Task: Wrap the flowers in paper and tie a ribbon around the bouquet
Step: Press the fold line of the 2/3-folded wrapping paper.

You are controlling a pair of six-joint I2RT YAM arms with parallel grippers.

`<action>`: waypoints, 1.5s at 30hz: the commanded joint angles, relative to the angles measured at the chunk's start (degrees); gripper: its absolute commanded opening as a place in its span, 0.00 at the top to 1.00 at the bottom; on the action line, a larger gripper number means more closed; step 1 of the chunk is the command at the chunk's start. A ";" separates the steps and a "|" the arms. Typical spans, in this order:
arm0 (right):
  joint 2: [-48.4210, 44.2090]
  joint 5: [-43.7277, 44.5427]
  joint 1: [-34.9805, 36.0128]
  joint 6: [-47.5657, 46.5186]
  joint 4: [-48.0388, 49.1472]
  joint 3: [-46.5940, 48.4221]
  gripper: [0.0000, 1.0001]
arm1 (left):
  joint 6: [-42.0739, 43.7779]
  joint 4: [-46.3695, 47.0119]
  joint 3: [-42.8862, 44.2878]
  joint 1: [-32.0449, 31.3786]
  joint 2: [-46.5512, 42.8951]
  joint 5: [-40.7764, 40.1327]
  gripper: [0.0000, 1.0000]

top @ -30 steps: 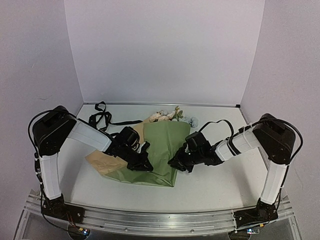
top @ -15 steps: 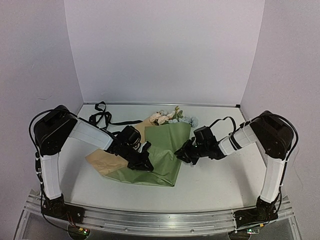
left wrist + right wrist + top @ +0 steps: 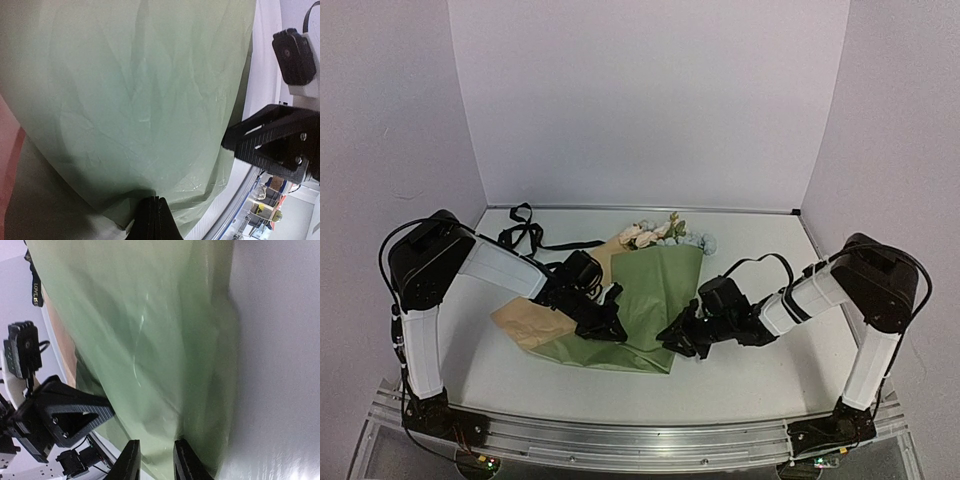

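Observation:
The paper (image 3: 645, 300) lies olive side up, folded over the flowers (image 3: 655, 234), whose pink, cream and blue heads stick out at its far end. A tan flap (image 3: 525, 322) shows at the left. My left gripper (image 3: 610, 325) is shut, its tips (image 3: 155, 201) pressed against a crease of the paper (image 3: 140, 100). My right gripper (image 3: 675, 340) sits at the paper's near right edge, open, its fingers (image 3: 131, 455) a small gap apart with the green sheet (image 3: 150, 340) just beyond them. The black ribbon (image 3: 525, 237) lies loose at the back left.
White walls close off the back and both sides of the table. A metal rail (image 3: 640, 440) runs along the near edge. The ribbon's lettered end (image 3: 35, 287) shows in the right wrist view.
The right gripper swung away toward the paper's right edge, then came back toward its near right corner, its jaws widening. The paper's right side has shifted outward. The left arm held still.

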 commanded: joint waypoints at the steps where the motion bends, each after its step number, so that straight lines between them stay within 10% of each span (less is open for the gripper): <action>1: -2.07 0.57 3.28 3.13 -0.13 -2.56 0.74 | 0.34 -5.00 -0.55 -0.13 2.87 -4.93 1.00; 18: 3.28 2.14 -1.70 7.12 14.27 -11.22 0.74 | 1.63 -7.19 0.12 -0.12 3.56 -5.34 1.00; 45: 14.87 -2.12 -19.23 9.51 16.89 4.86 0.74 | 3.46 -10.40 2.50 0.76 4.05 -4.64 1.00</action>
